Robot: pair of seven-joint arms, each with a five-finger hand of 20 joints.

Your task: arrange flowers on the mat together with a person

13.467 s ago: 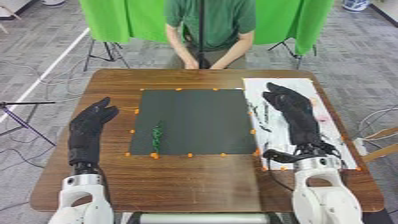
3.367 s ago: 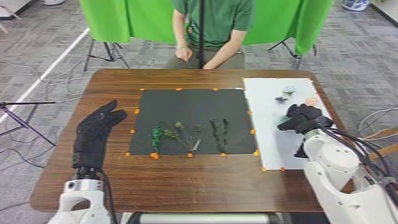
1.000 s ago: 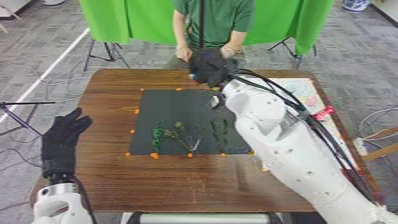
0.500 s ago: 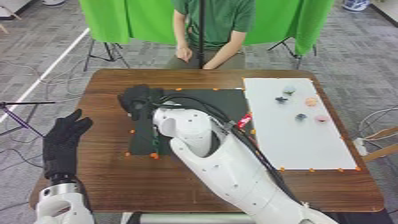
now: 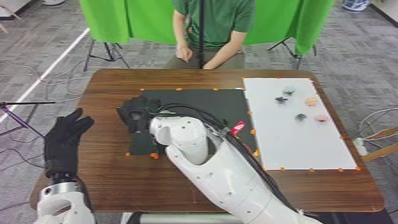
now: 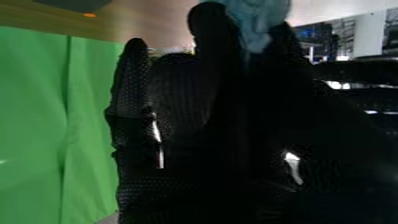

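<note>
Left hand: fingers loosely spread, parked on the counter's left side, no change from a second ago. Right hand: fingers have swung left from the far edge and just eased back toward the robot, now at the left border of the dark mat. They're pinching a pale blue flower, bloom up at the fingertips. Reads as transport done, placement starting; next is lower, then release. Risk: snagging on opening, or landing off the mat edge. Right of the fingers, past the mat, the white sheet has spare blooms, same layout as half a second ago, so more picks likely.
</note>
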